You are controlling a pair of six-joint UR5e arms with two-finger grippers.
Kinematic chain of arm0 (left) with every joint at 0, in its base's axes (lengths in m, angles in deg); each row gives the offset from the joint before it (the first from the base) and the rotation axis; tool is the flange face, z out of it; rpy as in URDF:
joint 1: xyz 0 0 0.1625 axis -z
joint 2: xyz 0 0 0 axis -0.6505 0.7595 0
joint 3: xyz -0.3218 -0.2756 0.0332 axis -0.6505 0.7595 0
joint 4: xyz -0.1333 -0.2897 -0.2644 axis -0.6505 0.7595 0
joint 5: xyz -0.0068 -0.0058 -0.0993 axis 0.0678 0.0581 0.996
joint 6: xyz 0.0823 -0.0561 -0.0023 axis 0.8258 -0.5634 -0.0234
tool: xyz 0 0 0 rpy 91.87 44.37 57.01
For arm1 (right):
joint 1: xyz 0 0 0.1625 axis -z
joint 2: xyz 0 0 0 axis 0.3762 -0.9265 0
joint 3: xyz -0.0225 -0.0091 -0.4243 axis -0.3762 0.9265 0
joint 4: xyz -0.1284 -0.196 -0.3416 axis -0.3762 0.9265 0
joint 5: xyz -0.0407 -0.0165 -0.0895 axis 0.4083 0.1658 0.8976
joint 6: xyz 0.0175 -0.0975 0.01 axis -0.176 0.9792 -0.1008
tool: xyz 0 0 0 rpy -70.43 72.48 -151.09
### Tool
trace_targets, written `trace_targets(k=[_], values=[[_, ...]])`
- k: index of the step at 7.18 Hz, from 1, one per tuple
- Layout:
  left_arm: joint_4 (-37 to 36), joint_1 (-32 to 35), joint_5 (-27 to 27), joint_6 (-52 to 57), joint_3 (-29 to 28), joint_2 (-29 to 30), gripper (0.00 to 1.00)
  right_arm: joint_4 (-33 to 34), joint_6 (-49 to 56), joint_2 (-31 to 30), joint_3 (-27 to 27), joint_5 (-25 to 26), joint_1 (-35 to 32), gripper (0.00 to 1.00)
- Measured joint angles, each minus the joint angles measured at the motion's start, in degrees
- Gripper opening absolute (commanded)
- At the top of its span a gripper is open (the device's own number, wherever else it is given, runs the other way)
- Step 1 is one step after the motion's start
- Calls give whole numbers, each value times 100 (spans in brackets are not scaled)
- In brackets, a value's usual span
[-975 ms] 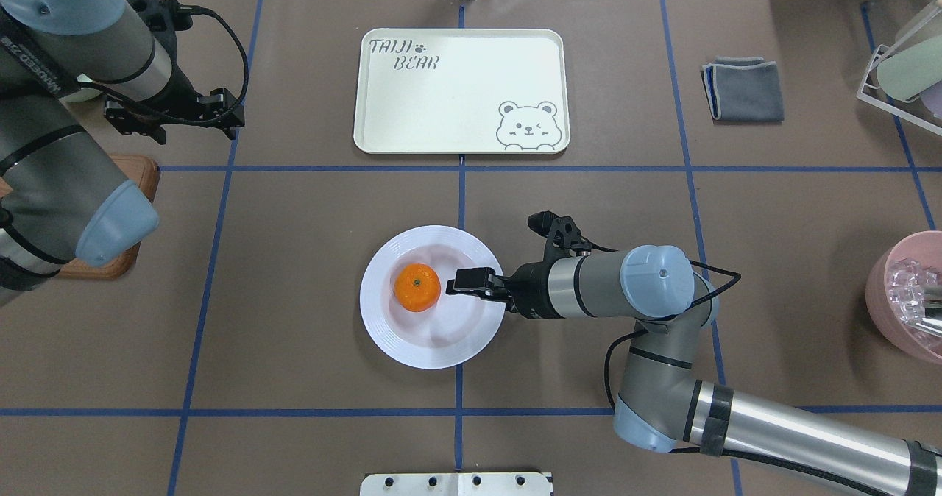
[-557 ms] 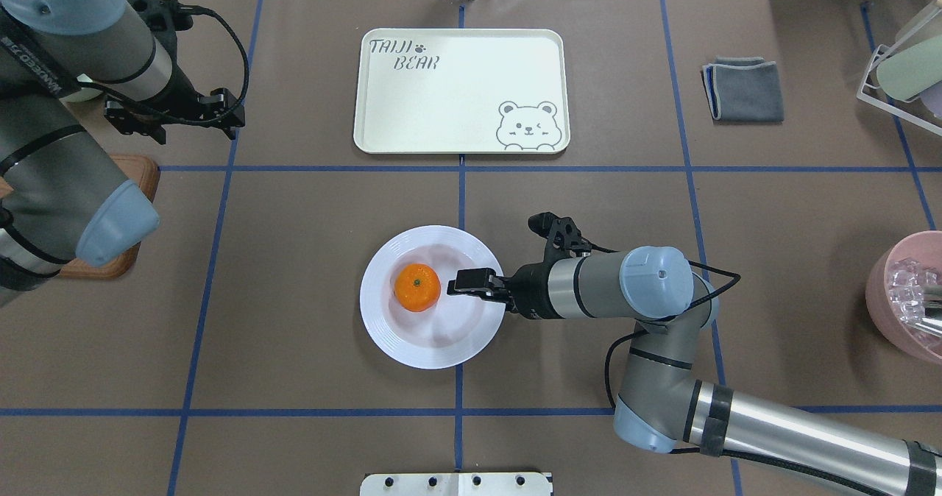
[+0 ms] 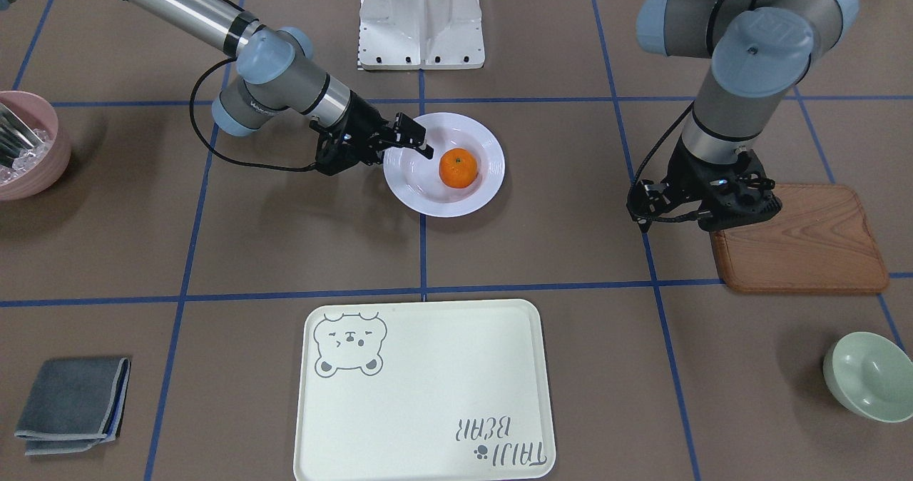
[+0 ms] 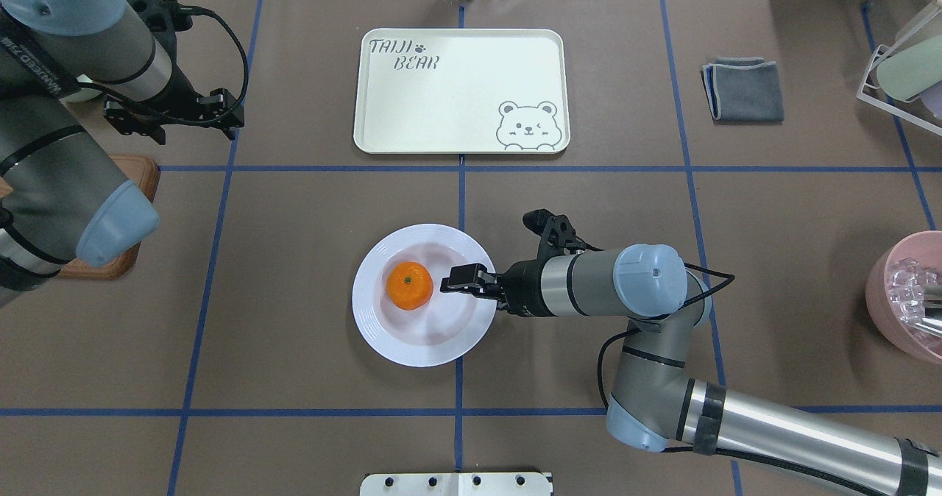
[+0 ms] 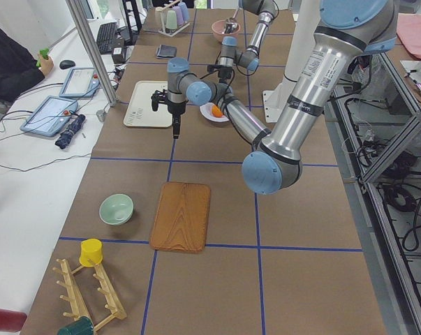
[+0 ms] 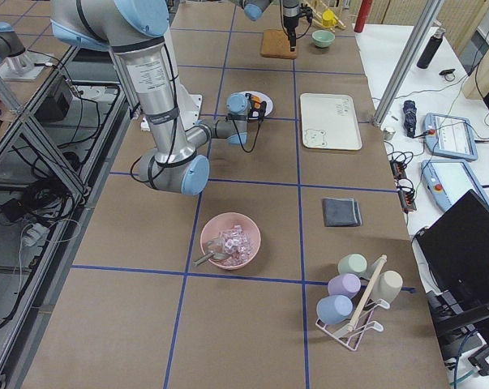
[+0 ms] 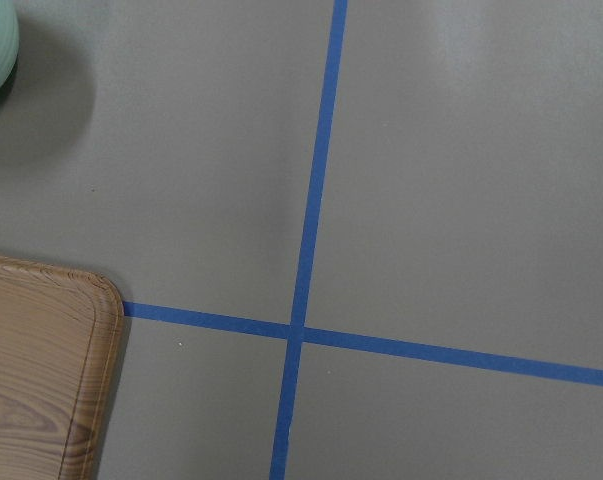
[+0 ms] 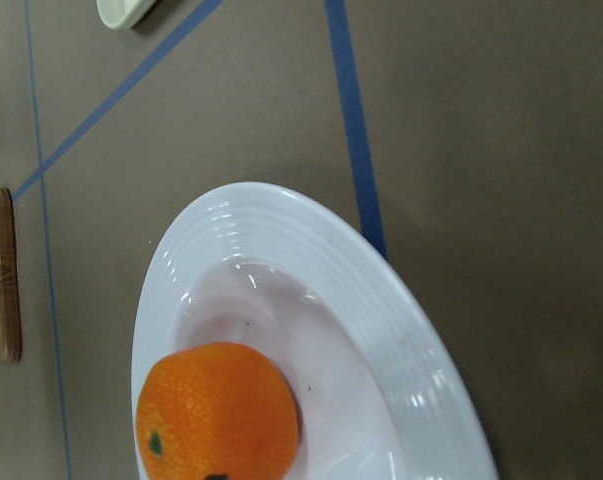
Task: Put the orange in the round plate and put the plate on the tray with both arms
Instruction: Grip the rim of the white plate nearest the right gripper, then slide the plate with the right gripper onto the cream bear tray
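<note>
Observed from the floor: the small bright-orange mandarin (image 4: 409,285) sits inside the glossy white round plate with a ribbed rim (image 4: 412,343), left of its centre in the overhead view. The right gripper (image 4: 450,282) reaches in level, its fingers still open at the plate's rim on the side nearest that arm. The plate rests on the brown table, well apart from the pale cream rectangular plastic tray (image 4: 456,91). The left gripper (image 3: 738,210) hangs over the edge of the brown wooden board (image 3: 806,245); its fingers are spread wide.
</note>
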Motion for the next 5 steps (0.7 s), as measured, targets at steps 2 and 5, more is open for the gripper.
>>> trace_targets(k=[2, 5], values=[[0, 1, -2, 0, 5, 0, 99, -11, -46, 33, -49, 0, -23, 16], [-2, 73, 3, 17, 20, 7, 99, -28, -51, 93, -87, 4, -105, 0]])
